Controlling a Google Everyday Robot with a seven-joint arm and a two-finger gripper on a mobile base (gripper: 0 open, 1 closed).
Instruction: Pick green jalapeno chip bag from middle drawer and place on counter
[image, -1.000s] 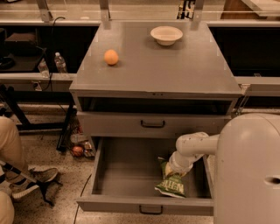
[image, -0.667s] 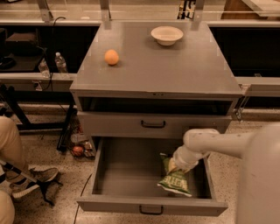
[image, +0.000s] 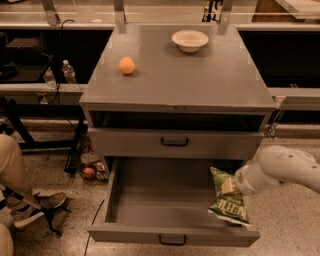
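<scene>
**A:** What is in view?

**B:** At left on the grey worktop (image: 190, 85) sits an orange (image: 127, 65), with a white bowl (image: 190, 40) further right. Below, the middle drawer (image: 172, 234) stands open. The green jalapeno chip bag (image: 227, 200) hangs over its right side. The hand (image: 231, 186), at the bag's upper right edge, appears clenched on it, though the contact is partly hidden.

**A:** How will it handle?

**B:** Probably light, soft and crinkly, with fragile chips inside. An edge seam is the better hold.

**A:** Which way does it point?

**B:** Its long axis is near upright, top leaning left, printed face toward the camera.
</scene>
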